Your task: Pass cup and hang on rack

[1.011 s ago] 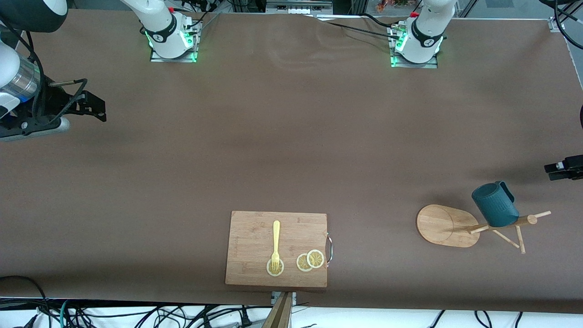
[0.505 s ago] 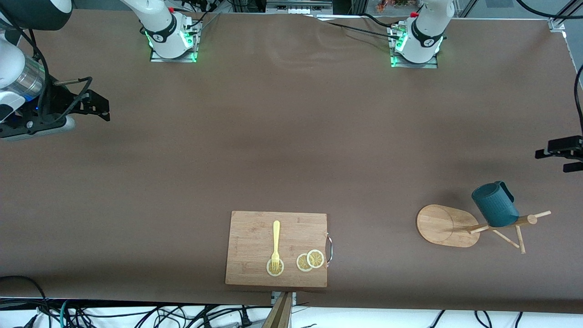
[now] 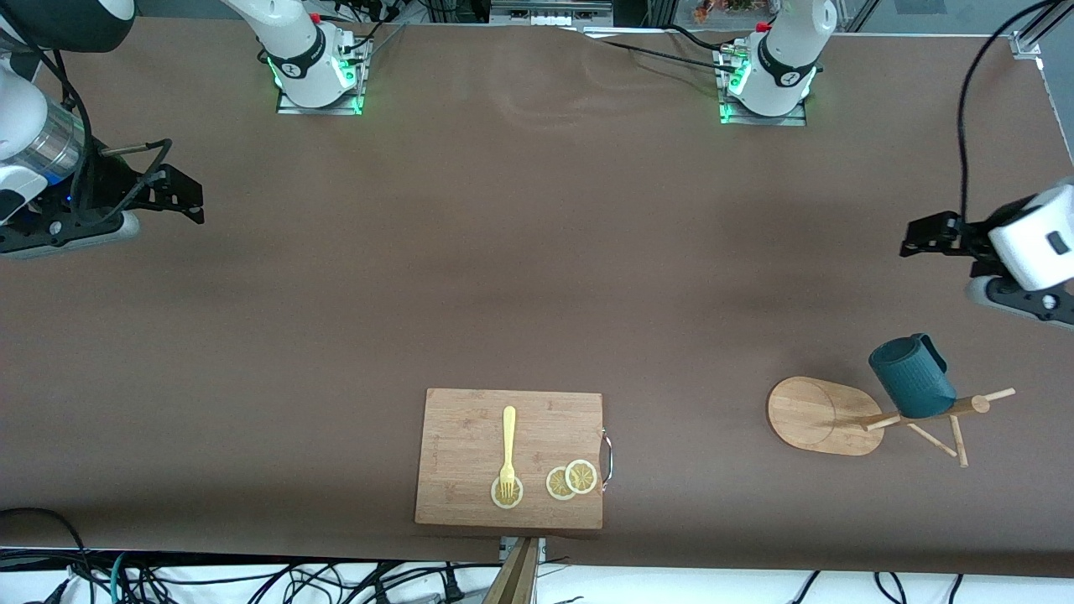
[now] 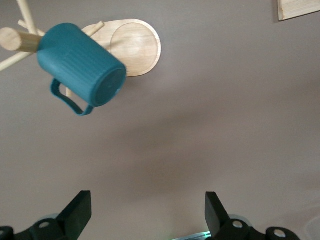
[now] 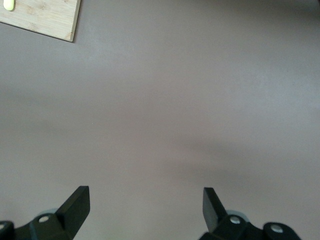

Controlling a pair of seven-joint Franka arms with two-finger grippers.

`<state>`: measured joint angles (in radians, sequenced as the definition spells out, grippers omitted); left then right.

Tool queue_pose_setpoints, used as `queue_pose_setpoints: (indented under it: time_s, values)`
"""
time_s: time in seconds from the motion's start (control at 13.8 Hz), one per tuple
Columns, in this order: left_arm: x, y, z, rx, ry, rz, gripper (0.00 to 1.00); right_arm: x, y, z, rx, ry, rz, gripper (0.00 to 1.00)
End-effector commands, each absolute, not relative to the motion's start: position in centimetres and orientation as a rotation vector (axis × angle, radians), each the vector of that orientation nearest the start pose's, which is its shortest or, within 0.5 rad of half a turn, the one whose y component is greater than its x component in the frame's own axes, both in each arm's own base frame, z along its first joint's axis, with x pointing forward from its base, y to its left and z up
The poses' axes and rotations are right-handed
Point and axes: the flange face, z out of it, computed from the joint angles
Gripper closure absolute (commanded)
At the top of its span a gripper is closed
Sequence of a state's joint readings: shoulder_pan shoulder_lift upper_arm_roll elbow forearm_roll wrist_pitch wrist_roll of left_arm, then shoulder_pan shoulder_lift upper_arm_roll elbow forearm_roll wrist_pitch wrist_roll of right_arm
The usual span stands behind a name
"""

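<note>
Matt ribbed cup (image 3: 912, 378), pale wooden rack (image 3: 826, 416)

The cup (image 3: 912, 377) hangs on the rack (image 3: 826, 415), which stands toward the left arm's end from the cutting board (image 3: 509, 458).

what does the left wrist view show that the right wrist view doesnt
Only the left wrist view shows the cup hanging on the rack, with the open left gripper over bare table. Only the right wrist view shows the open right gripper and, on the cutting board, the end of the fork's handle. Both show the brown table and a corner of the cutting board.
</note>
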<state>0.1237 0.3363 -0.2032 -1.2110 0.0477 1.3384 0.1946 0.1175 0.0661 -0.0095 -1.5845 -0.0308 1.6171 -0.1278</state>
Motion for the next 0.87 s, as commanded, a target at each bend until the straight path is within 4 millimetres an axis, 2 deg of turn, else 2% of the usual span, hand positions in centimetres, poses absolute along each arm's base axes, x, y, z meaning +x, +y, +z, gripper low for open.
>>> queue_pose_setpoints:
  time_s: [0.0, 0.14, 0.22, 0.29, 0.43, 0.79]
  values:
    - [59.4, -3.1, 58.5, -3.079, 0.403, 0.281, 0.00, 57.4, 5.8, 59.0, -3.150, -0.394, 0.037, 0.00]
    - [56.0, -4.4, 59.0, -3.065, 0.426, 0.169, 0.00, 57.7, 5.8, 59.1, -3.149, -0.394, 0.016, 0.00]
    - [55.3, -4.9, 58.8, -3.107, 0.432, 0.135, 0.00, 57.6, 5.8, 59.0, -3.149, -0.394, 0.020, 0.00]
    - [54.8, -4.4, 58.9, -3.152, 0.404, 0.119, 0.00, 57.6, 5.8, 59.0, -3.149, -0.394, 0.025, 0.00]
    - [54.6, -3.3, 58.9, -3.168, 0.361, 0.120, 0.00, 57.5, 5.8, 58.9, -3.149, -0.391, 0.032, 0.00]
    - [54.4, -3.2, 59.4, -3.131, 0.359, 0.108, 0.00, 57.3, 5.9, 58.9, -3.148, -0.399, 0.040, 0.00]
